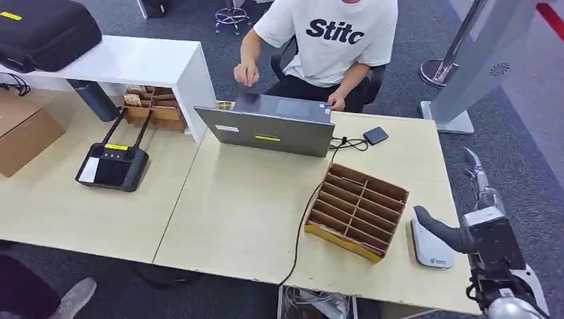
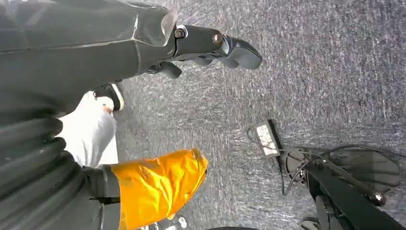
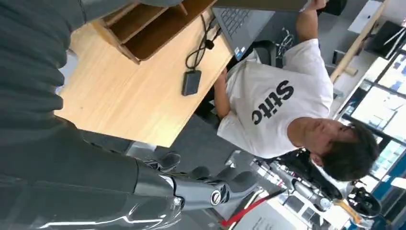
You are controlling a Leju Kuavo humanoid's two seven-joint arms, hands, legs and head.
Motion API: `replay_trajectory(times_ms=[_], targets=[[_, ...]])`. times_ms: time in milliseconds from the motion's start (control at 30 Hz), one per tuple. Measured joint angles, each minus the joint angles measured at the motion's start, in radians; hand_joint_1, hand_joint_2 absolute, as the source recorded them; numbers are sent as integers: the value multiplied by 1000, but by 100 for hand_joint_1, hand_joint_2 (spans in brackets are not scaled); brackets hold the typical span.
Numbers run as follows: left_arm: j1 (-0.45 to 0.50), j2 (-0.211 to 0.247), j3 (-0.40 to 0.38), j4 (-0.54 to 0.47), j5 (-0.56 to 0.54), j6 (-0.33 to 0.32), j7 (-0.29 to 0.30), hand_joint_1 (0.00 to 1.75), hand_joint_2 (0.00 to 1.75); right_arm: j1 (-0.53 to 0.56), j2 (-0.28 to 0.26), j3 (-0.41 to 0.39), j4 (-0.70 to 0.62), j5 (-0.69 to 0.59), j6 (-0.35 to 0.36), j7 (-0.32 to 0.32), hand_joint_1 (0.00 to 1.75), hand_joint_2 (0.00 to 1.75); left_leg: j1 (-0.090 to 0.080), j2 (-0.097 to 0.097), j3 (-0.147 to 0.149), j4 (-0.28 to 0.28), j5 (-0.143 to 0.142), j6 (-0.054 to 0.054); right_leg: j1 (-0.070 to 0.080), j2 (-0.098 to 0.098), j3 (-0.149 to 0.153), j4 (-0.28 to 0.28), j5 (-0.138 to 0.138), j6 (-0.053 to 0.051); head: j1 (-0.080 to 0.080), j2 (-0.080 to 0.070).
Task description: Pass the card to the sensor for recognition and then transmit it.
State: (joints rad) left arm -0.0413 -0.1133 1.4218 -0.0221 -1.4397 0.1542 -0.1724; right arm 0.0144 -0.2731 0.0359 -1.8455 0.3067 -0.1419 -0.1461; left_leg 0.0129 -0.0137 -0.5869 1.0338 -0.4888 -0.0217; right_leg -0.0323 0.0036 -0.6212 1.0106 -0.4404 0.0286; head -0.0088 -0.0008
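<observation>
Right hand (image 1: 473, 199) raised past the surface's (image 1: 239, 206) right edge, fingers (image 3: 225, 184) apart and empty, thumb over the white sensor (image 1: 429, 246), wooden card rack (image 1: 356, 209) lying left of it, long axis running far-left, left hand (image 2: 210, 45) empty, fingers loosely apart above carpet

The head view looks down on the table (image 1: 239, 219); the right wrist view shares its far corner.

An office or lab workspace, pale wood-topped table (image 1: 233, 219) on grey carpet floor (image 1: 519, 133), open grey laptop (image 1: 269, 129) before a seated person in a white printed T-shirt (image 1: 329, 33), brown cardboard slotted organiser (image 1: 357, 209), black antenna remote controller (image 1: 113, 163), large windows behind (image 3: 390, 96).
</observation>
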Motion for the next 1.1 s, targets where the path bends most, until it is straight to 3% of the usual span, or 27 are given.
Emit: replay_trajectory(times_ms=[167, 200, 633, 667, 833, 1100], targets=[[3, 14, 0, 0, -3, -41, -2, 0, 175, 85, 0, -4, -50, 18, -17, 3, 0, 175, 0, 0, 0, 0, 0, 0, 0, 0, 0, 1, -1, -1, -1, 0], [3, 16, 0, 0, -3, -41, -3, 0, 175, 97, 0, -4, -56, 24, -18, 3, 0, 0, 0, 0, 0, 0, 0, 0, 0, 1, 0, 1, -1, -1, 0, 0], [3, 22, 0, 0, -2, -37, -7, 0, 175, 168, 0, 5, -86, 72, -19, 2, 0, 0, 0, 1, 0, 0, 0, 0, 0, 0, 0, 0, -1, -1, 0, 0], [3, 23, 0, 0, -2, -37, -7, 0, 175, 169, 0, 5, -86, 72, -19, 2, 0, 175, 0, 1, 0, 0, 0, 0, 0, 0, 0, 0, -1, -1, 0, 0], [3, 23, 0, 0, 0, -39, -6, 0, 175, 180, 0, 32, -84, 159, -33, 36, 0, 175, 0, 1, 0, 0, 0, 0, 0, 0, 0, 1, -1, -1, 0, 0], [2, 24, -1, 0, 4, -37, -6, 0, 175, 197, 0, 105, -59, 177, -58, 63, 0, 175, 0, 1, 0, 0, 0, 0, 0, 0, 0, 1, -1, -2, 0, 0]])
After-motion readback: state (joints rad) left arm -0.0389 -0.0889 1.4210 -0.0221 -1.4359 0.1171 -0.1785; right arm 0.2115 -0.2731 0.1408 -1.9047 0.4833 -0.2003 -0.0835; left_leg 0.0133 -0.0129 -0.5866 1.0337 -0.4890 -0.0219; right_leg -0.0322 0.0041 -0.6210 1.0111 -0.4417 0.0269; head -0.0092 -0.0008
